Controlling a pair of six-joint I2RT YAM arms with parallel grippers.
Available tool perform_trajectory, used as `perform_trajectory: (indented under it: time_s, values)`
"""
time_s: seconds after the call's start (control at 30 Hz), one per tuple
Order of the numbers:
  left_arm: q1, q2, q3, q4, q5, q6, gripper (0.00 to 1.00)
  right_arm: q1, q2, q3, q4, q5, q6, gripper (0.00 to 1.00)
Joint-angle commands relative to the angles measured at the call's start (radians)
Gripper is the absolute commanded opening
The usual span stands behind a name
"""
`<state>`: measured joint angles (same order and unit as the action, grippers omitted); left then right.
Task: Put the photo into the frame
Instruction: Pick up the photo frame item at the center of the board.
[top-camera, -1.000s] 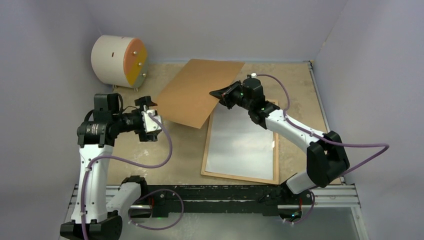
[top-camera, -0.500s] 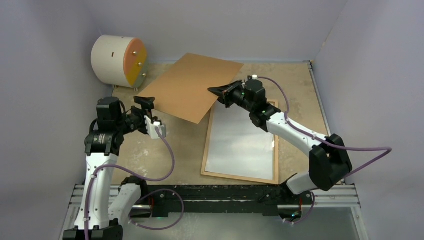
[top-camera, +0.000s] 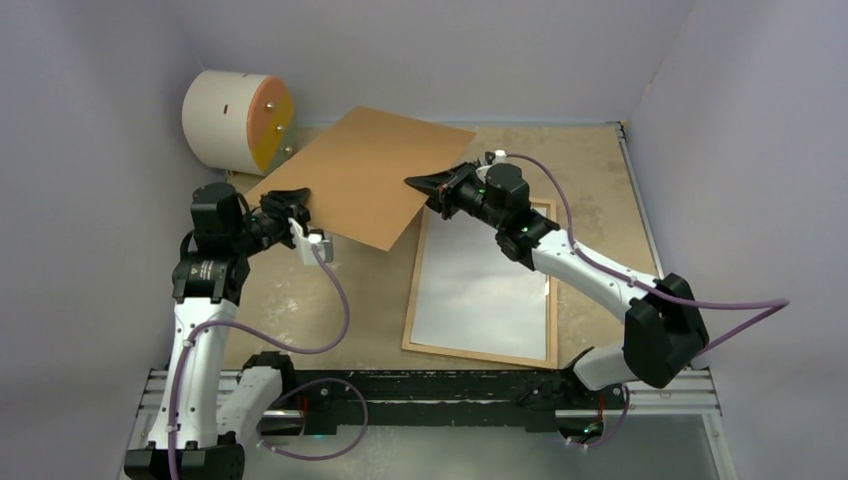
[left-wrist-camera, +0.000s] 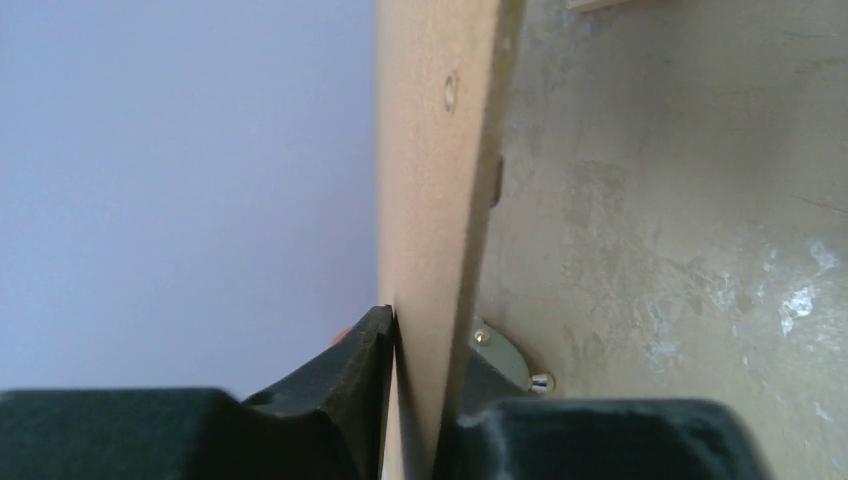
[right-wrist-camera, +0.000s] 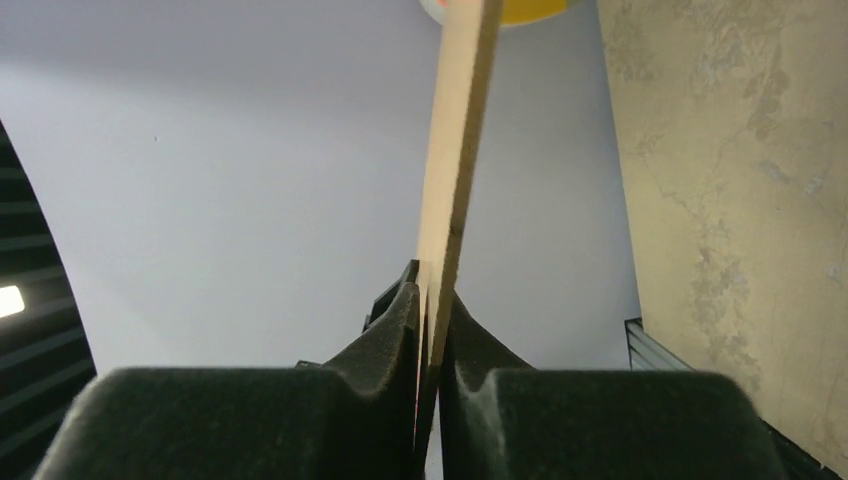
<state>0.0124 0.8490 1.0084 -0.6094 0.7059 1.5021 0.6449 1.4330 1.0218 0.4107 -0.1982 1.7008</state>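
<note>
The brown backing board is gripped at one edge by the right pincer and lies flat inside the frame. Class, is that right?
No: the right pincer grips the brown backing board at one edge, but it hangs in the air, not inside the frame, as the top external view shows.

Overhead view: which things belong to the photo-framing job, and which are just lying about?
In the job: frame; photo, apparently lying face down in it; brown backing board, held by left tool and right tool.
Lying about: white and orange drum.
</note>
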Motion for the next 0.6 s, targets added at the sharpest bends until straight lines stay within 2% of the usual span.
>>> perform_trajectory:
  time_s: [0.0,0.03,0.13,0.2,0.23,0.27,0.33,0.4,0.47,0.57]
  values:
    - [-0.005,-0.005,0.063,0.136,0.017,-0.024,0.04,0.009,-0.064,-0.007,0.094,-0.117,-0.06,0.19]
    - [-0.005,-0.001,0.07,0.159,0.016,-0.038,0.0,0.006,-0.078,-0.014,0.063,-0.133,-0.088,0.27]
    - [-0.005,0.027,0.116,0.142,0.02,-0.041,0.0,-0.029,-0.141,-0.047,0.014,-0.189,-0.186,0.45]
    - [-0.005,0.042,0.146,0.11,0.032,-0.043,0.0,-0.074,-0.178,-0.059,-0.033,-0.263,-0.273,0.67]
    - [-0.005,0.05,0.162,0.085,0.037,-0.037,0.0,-0.104,-0.194,-0.06,-0.055,-0.314,-0.331,0.9]
    - [-0.005,0.061,0.181,0.052,0.04,-0.027,0.0,-0.134,-0.212,-0.056,-0.1,-0.362,-0.398,0.98]
    - [-0.005,0.093,0.235,-0.032,0.044,-0.007,0.0,-0.182,-0.245,-0.023,-0.191,-0.46,-0.61,0.99]
    - [-0.005,0.137,0.305,-0.155,0.058,0.029,0.0,-0.196,-0.263,0.059,-0.379,-0.504,-0.911,0.99]
    - [-0.005,0.181,0.37,-0.285,0.082,0.082,0.0,-0.197,-0.284,0.139,-0.565,-0.429,-1.265,0.99]
    - [-0.005,0.235,0.449,-0.446,0.119,0.146,0.0,-0.195,-0.357,0.084,-0.532,-0.391,-1.595,0.99]
